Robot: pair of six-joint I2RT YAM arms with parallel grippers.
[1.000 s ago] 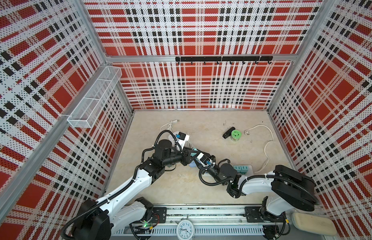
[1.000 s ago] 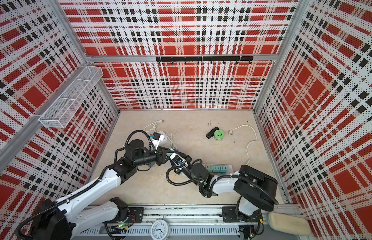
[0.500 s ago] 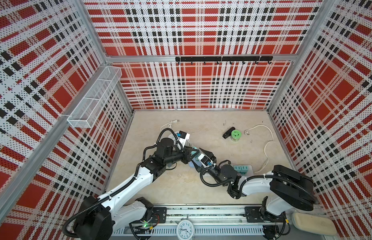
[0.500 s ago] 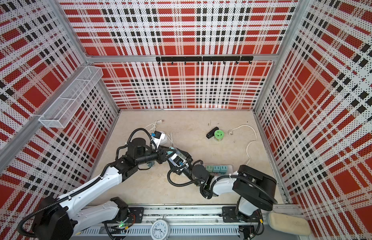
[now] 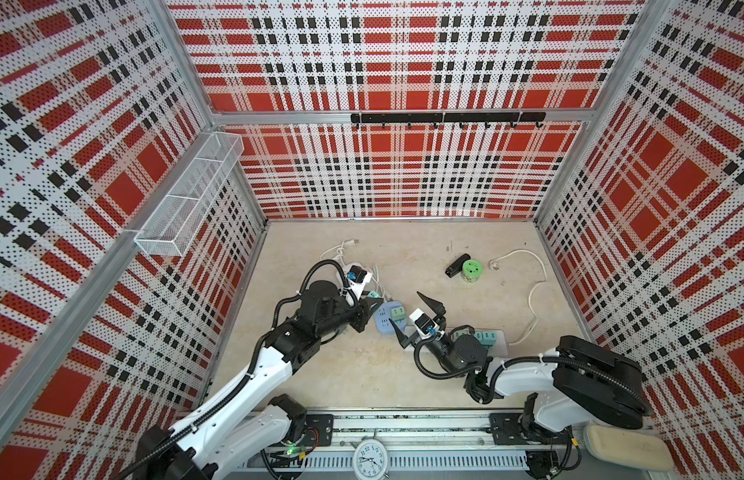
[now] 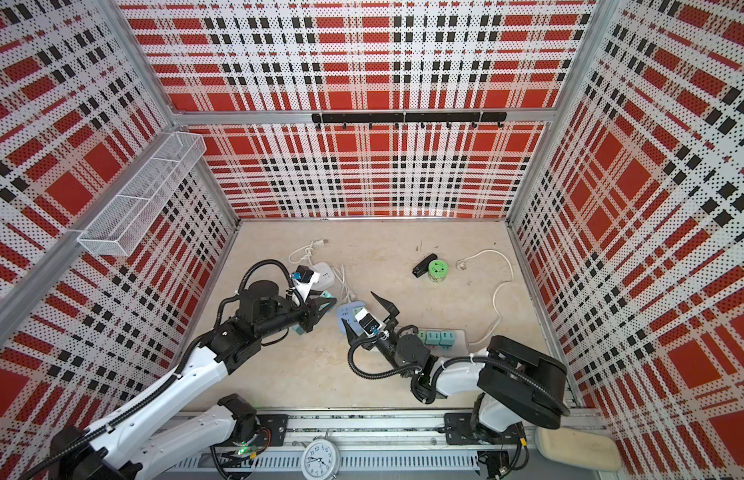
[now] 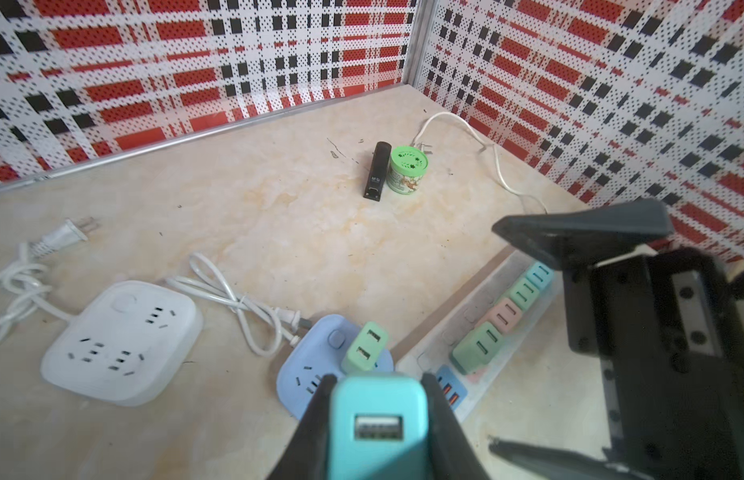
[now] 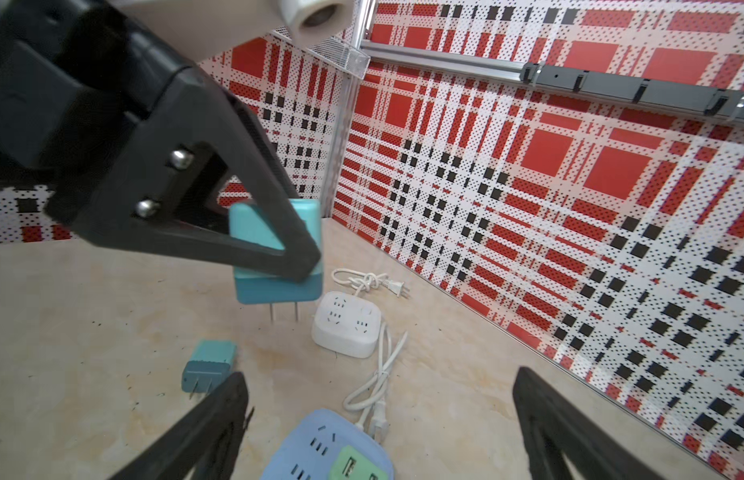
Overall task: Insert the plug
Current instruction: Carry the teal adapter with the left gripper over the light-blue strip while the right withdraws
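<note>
My left gripper (image 7: 378, 378) is shut on the plug (image 7: 378, 424), a teal USB charger. It hangs above the table with its prongs (image 8: 283, 311) pointing down, just beside the blue power strip (image 5: 384, 322). A green charger (image 7: 364, 347) sits plugged into that strip (image 8: 316, 449). In both top views my right gripper (image 5: 405, 308) (image 6: 357, 307) stands wide open on the strip's other side, with nothing between its fingers (image 8: 220, 415).
A second teal charger (image 8: 208, 365) lies flat on the table. A white square power strip (image 7: 121, 340) with coiled cord is nearby. A long white strip (image 7: 453, 332) carries several chargers. A green can (image 5: 472, 270) and black stick (image 5: 457, 266) stand further back.
My right gripper has gone from shut to wide open and drawn back a little from the left gripper. The left gripper still holds the plug near the blue strip.
</note>
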